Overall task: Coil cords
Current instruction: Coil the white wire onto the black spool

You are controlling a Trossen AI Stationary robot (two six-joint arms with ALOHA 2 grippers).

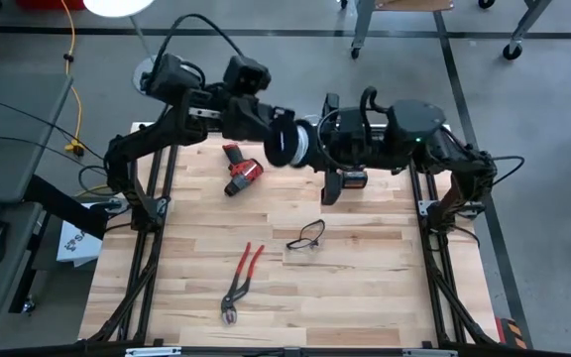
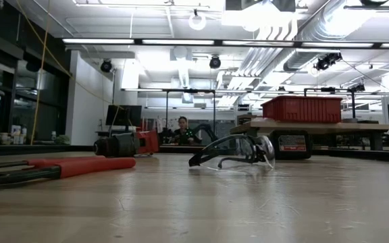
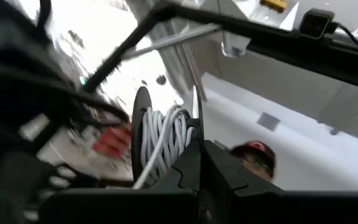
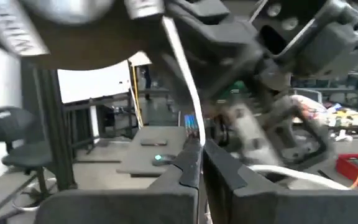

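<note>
A small black round spool with white cord wound on it is held up above the table's far middle, between my two arms. My left gripper is shut on the spool. My right gripper is right beside the spool and shut on a stretch of the white cord, which runs from its fingers toward the left arm. Neither gripper shows in the low view. My left gripper pinches the thin rim of one spool flange between its two fingers. The spool is lifted clear of the table, its axis about level, the wound cord beside the fingers. My right gripper pinches the white cord between its two shut fingers. The cord runs on from the fingertips in a nearly straight line toward the spool, clear of the table.
On the wooden table lie a red and black power tool, a black battery pack, safety glasses and red-handled pliers. A person sits far behind the table.
</note>
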